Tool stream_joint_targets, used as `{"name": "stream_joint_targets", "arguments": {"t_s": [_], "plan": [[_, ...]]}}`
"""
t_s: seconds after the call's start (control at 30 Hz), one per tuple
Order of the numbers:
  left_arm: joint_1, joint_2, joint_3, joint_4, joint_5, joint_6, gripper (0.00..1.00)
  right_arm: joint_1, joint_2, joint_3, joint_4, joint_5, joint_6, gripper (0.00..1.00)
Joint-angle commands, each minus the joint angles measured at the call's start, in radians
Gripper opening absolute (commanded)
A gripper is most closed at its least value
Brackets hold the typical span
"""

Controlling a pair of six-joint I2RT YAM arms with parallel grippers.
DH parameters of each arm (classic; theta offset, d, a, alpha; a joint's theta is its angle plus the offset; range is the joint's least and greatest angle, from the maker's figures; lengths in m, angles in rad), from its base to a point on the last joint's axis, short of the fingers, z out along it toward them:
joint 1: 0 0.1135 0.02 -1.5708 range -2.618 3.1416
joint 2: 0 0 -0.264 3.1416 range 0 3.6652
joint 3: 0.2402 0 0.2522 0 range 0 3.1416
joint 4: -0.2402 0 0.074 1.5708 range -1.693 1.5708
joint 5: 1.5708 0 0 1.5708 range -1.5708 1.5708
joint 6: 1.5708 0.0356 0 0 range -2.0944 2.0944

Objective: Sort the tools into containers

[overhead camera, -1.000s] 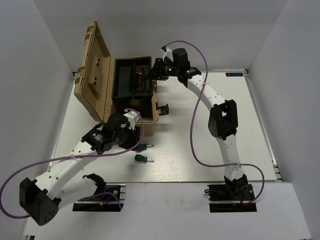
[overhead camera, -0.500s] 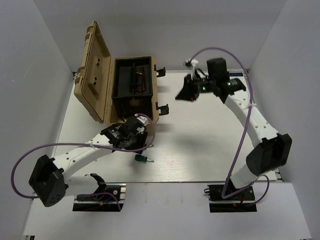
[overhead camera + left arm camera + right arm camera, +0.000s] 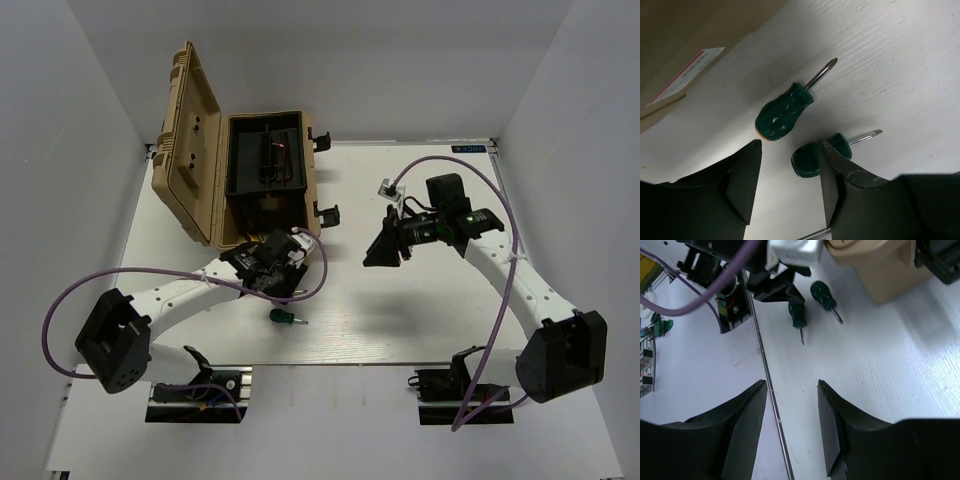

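- Phillips screwdriver (image 3: 782, 112): green stubby handle. It lies flat on the white table (image 3: 400, 320), tip pointing right along the tan toolbox (image 3: 300, 215), just in front of the box's near wall.
- Flat-blade screwdriver (image 3: 817, 155): same green handle. It lies beside the first but apart from it, its handle on the table below the left fingers, partly hidden by one fingertip.
- Left gripper (image 3: 790, 143): jaws spread wide and low over the table, nothing clamped. The flat-blade handle lies on the table below, not in the gap.
- Right gripper (image 3: 791, 385): jaws apart and empty, held in the air over bare table well right of the toolbox, facing both screwdrivers.
- Toolbox: lid upright and open. The black tray (image 3: 240, 170) inside holds dark and red items too small to identify.
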Motion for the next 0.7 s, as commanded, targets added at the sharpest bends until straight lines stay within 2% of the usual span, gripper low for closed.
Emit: {"name": "stream_joint_targets", "arguments": {"t_s": [0.0, 0.13, 0.33, 0.53, 0.67], "plan": [[0.005, 0.023, 0.050, 0.084, -0.017, 0.079, 0.59, -0.017, -0.023, -0.014, 0.067, -0.080, -0.014, 0.52], [-0.015, -0.007, 0.018, 0.065, -0.003, 0.090, 0.55, -0.029, -0.054, -0.042, 0.081, -0.095, -0.004, 0.52], [-0.044, -0.095, -0.008, 0.065, 0.011, 0.195, 0.55, -0.035, -0.054, -0.052, 0.109, -0.126, 0.010, 0.52], [-0.092, -0.052, -0.006, 0.050, -0.017, 0.351, 0.57, -0.038, -0.058, -0.065, 0.124, -0.135, 0.024, 0.52], [-0.119, 0.052, -0.006, 0.021, -0.066, 0.371, 0.58, -0.043, -0.054, -0.068, 0.135, -0.140, 0.035, 0.52]]}}
